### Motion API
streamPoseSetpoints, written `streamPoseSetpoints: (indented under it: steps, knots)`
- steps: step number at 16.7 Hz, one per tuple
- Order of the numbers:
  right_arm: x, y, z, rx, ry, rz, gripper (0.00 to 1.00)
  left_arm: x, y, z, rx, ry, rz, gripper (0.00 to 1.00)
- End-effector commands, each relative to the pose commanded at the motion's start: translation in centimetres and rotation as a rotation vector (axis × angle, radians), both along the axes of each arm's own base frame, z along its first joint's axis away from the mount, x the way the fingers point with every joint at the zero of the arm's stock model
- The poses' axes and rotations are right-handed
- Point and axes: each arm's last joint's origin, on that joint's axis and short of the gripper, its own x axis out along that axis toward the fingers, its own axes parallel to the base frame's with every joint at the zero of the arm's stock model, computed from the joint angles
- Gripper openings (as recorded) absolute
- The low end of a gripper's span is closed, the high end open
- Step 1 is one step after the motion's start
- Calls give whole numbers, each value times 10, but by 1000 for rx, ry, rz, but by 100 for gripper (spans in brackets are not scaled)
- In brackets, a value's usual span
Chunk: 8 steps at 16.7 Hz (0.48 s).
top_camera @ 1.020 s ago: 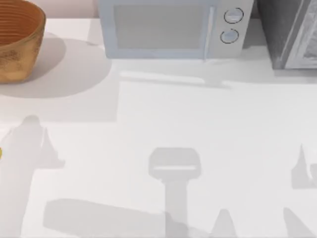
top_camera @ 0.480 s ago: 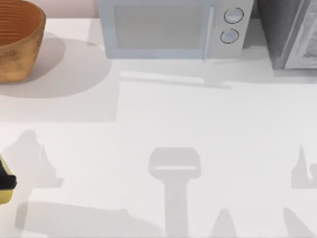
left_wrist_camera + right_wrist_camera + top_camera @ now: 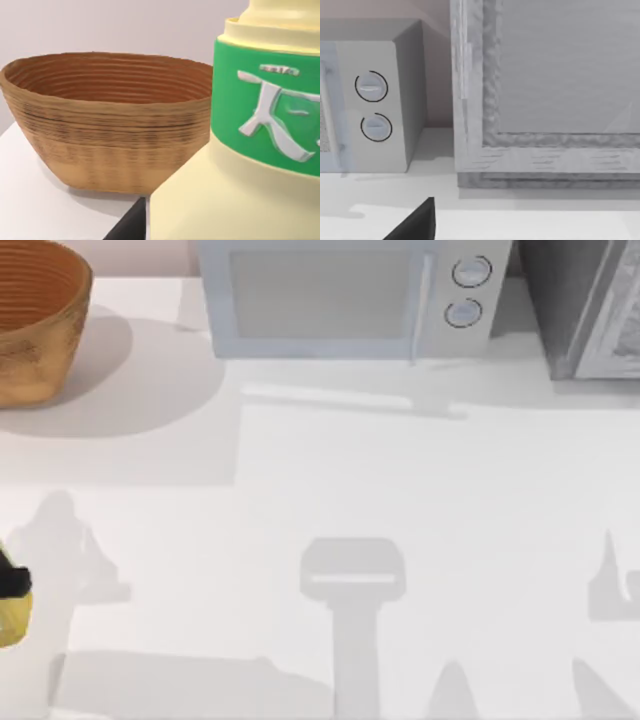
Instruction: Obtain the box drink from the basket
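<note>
A green band [image 3: 260, 125] is carried around the box drink [image 3: 240, 200] in the left wrist view, and a raised white character, resembling a Chinese sign, is set on it; it cannot be read with certainty. A small line of print above the character is too fine to be made out.

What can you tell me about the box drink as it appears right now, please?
The box drink is pale yellow and smooth, like plastic, with a green label band bearing a raised white character and a narrower neck above. The left wrist view shows it close up, outside the basket, which stands behind it. In the top view it sits at the table's left edge, a dark part of the left gripper across it, well forward of the basket.
</note>
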Motion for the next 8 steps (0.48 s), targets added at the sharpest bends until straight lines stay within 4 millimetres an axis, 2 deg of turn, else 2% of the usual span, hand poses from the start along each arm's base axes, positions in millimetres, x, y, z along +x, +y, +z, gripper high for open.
streamPoseSetpoints:
  steps: [4, 8]
  knots:
    - [0, 0, 0, 0, 0, 0, 100, 18, -14, 33, -59, 76, 78, 0]
    - [0, 0, 0, 0, 0, 0, 100, 54, -49, 67, -87, 149, 188, 0]
